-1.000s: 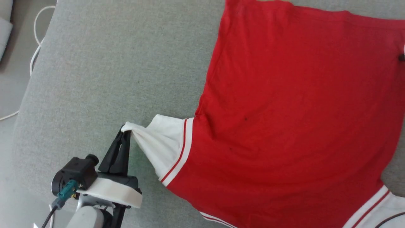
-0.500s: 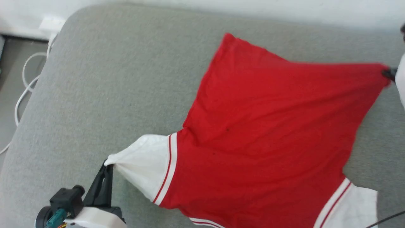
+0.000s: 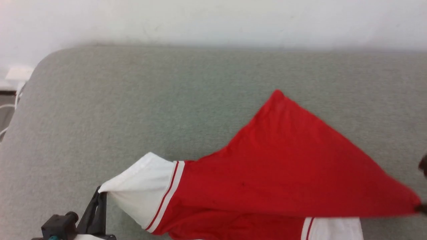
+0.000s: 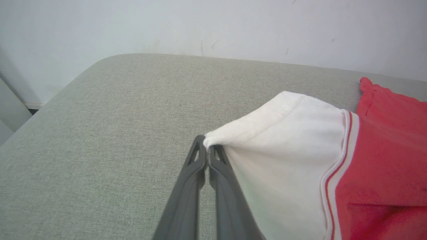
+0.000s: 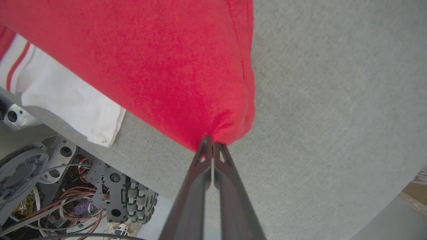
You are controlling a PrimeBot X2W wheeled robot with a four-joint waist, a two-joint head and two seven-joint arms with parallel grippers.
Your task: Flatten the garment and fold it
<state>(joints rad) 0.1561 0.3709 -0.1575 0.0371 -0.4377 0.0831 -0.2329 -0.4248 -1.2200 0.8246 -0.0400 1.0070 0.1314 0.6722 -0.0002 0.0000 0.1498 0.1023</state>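
Note:
The garment point(image 3: 283, 173), a red jersey T-shirt with white, red-striped sleeves, hangs stretched above the grey cushion point(image 3: 133, 110). My left gripper point(image 3: 100, 195) is shut on the tip of its white left sleeve point(image 4: 287, 160), with the closed fingertips point(image 4: 207, 148) pinching the cloth. At the right edge my right gripper point(image 5: 211, 141) is shut on a red corner of the garment point(image 5: 186, 66). A free red corner points up toward the wall. The other white sleeve point(image 3: 333, 228) hangs at the bottom. The chest print is hidden.
A white wall point(image 3: 213, 20) backs the grey cushion. White cables point(image 3: 6, 110) and a white box point(image 3: 18, 73) lie at the far left. The right wrist view shows my wheeled base point(image 5: 66, 186) with wiring beyond the cushion's front edge.
The camera has tilted up, bringing the wall into sight. Both grippers keep their hold; the right corner has come up and toward me, doubling the red body over itself.

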